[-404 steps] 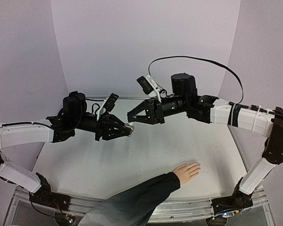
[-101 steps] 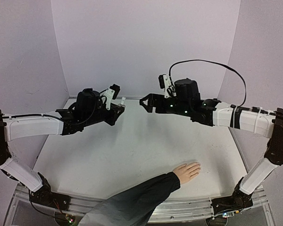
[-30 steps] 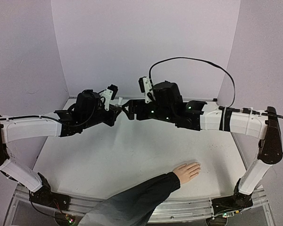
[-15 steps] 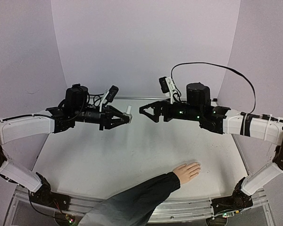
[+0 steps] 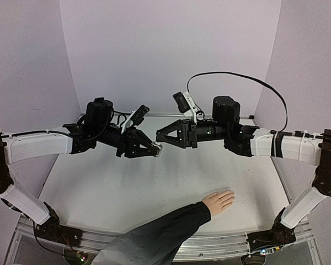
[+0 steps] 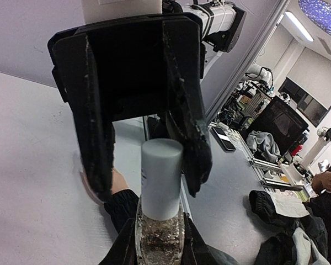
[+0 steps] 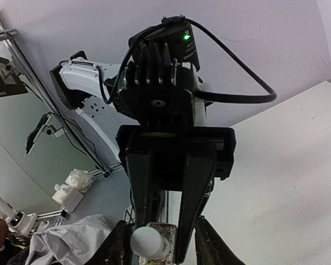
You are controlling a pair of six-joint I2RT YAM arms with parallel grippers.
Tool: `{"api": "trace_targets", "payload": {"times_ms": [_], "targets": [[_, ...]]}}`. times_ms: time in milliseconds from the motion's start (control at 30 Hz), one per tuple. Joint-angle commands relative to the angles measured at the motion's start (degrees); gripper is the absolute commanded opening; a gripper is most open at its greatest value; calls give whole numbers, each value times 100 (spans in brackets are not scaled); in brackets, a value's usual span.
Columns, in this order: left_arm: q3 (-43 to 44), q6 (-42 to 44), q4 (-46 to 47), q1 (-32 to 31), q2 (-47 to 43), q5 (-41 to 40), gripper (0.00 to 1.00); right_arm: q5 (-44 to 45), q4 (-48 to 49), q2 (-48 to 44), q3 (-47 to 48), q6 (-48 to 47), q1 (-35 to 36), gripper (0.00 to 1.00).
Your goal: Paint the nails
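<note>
My left gripper (image 5: 153, 149) is shut on a small clear glass bottle (image 5: 158, 148) of glittery polish with a white cap (image 6: 161, 176), held in the air above the table's middle. My right gripper (image 5: 159, 137) is open and faces it; in the left wrist view its black fingers (image 6: 188, 138) flank the cap without closing on it. In the right wrist view the bottle (image 7: 161, 243) sits between my open right gripper's jaws. The pale hand (image 5: 218, 200) with a black sleeve (image 5: 154, 237) lies flat at the front right. Its nails (image 5: 230, 194) are too small to make out.
The white table (image 5: 99, 187) has lilac walls on three sides. The sleeve crosses the table's front edge between the arm bases. A black cable (image 5: 237, 74) loops above the right arm. The left wrist view shows the hand (image 6: 119, 181) below the bottle.
Both grippers have come together and lower. The left one swung the bottle right and down. The right one moved left until its open fingers flank the cap.
</note>
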Motion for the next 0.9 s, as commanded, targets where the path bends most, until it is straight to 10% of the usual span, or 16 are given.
{"api": "trace_targets", "payload": {"times_ms": [0,367,533,733,867], "targets": [[356,-41,351,-4,35,289,0,-592,761,18,257,133,18,30],[368,17,355,5,25,-38,0,-915,812,235,332,126,46,7],[0,138,310,16,-295,-2257,0,-380,519,195,325,-6,60,0],[-312,378,-311,-312,-804,-8173,0,3612,-1062,240,877,35,532,0],[-245,675,-330,-475,-836,-8734,0,6843,-2308,811,1853,780,1570,0]]}}
